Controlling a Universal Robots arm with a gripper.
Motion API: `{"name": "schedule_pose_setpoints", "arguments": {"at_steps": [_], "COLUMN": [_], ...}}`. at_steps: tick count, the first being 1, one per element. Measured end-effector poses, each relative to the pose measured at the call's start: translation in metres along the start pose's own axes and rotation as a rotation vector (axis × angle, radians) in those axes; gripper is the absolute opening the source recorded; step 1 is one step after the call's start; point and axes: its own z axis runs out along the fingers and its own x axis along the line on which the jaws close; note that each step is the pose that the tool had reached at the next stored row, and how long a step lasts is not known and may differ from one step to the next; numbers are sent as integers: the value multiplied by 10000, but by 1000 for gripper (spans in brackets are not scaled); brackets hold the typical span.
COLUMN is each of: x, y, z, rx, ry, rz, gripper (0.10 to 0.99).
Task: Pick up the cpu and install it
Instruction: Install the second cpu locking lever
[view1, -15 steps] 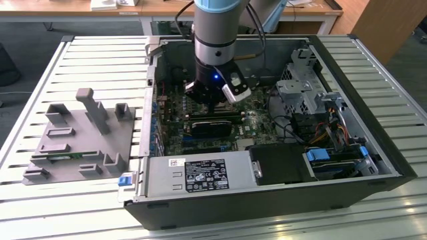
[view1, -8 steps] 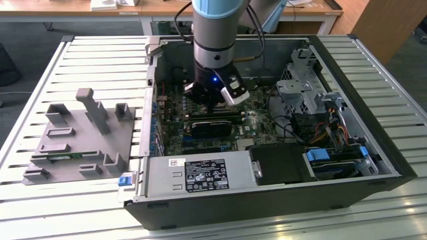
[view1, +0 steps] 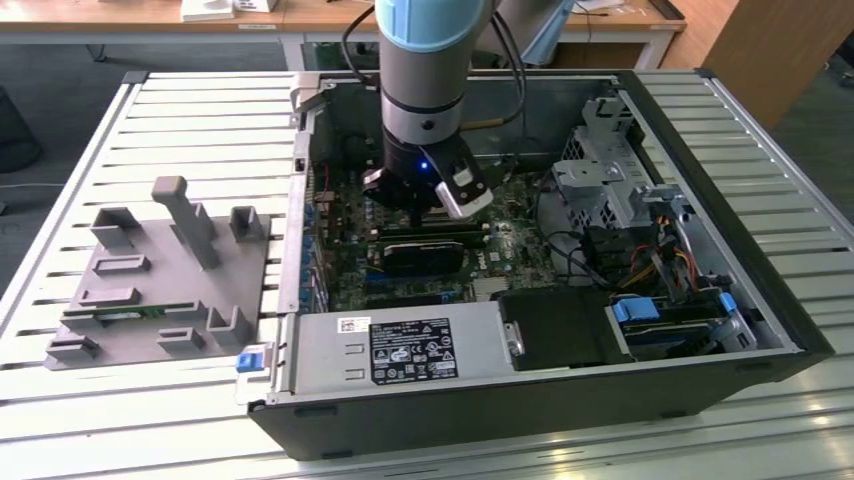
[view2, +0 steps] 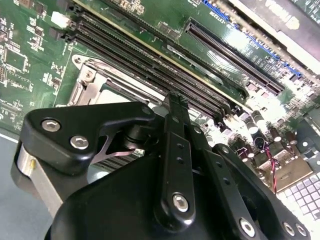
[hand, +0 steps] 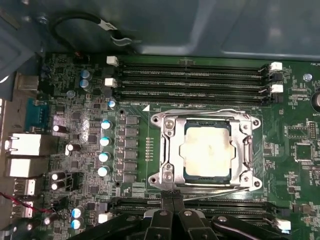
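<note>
The cpu (hand: 207, 149), a square chip with a pale silver top, lies flat in the motherboard socket inside the metal retention frame (hand: 165, 150). A corner of that socket and chip (view2: 112, 92) peeks out past the gripper body in the second wrist view. My gripper (hand: 172, 196) hovers just beside the socket's edge, above the memory slots, with its two black fingers pressed together and nothing between them. Seen from the exterior view, the gripper (view1: 434, 212) hangs from the arm inside the open computer case (view1: 747, 300), above the green motherboard (view1: 514, 250).
A grey plastic fixture (view1: 160, 270) with upright posts stands on the slatted table at the exterior view's left. Within the case are the power supply (view1: 400, 350), a drive cage (view1: 601, 180), cables (view1: 587, 260) and rows of memory slots (hand: 190, 75).
</note>
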Motion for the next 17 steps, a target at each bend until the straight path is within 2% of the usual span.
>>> {"name": "schedule_pose_setpoints", "arguments": {"at_steps": [1,6,11,12,15,17], "x": [5,8,9,11,17,23], "y": [-9,-15,-47,-70,-104,-136], "z": [2,2,-1,-4,-5,-5], "rx": [-30,-41,-168,-351,-752,-854], "ry": [-3,-3,-5,-9,-16,-19], "rz": [-1,-1,-1,1,3,4], "gripper": [106,106,106,106,106,106]}}
